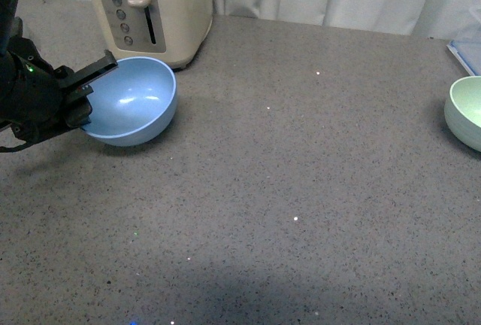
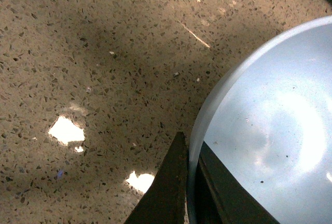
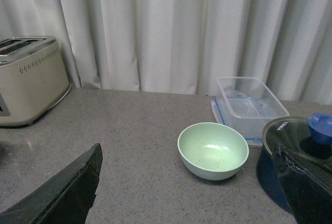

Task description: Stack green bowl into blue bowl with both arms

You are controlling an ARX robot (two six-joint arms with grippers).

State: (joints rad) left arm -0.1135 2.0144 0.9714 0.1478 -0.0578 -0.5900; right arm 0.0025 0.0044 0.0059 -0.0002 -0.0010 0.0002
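- At far left, the left end effector [image 1: 92, 90] pinches the blue bowl [image 1: 139, 103] by its rim, one finger inside.
- Far right sits the green bowl [image 3: 213, 151], straight ahead of the wide-open, empty right end effector [image 3: 187, 151].

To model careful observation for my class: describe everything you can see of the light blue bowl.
The blue bowl is plain, round and light sky-blue. It looks like matte plastic with a thin rim, and it is empty, with a soft sheen inside. It sits on the grey speckled table at the robot's left, just in front of the cream toaster. The left gripper straddles its rim, one finger inside and one outside, seemingly pinching it.
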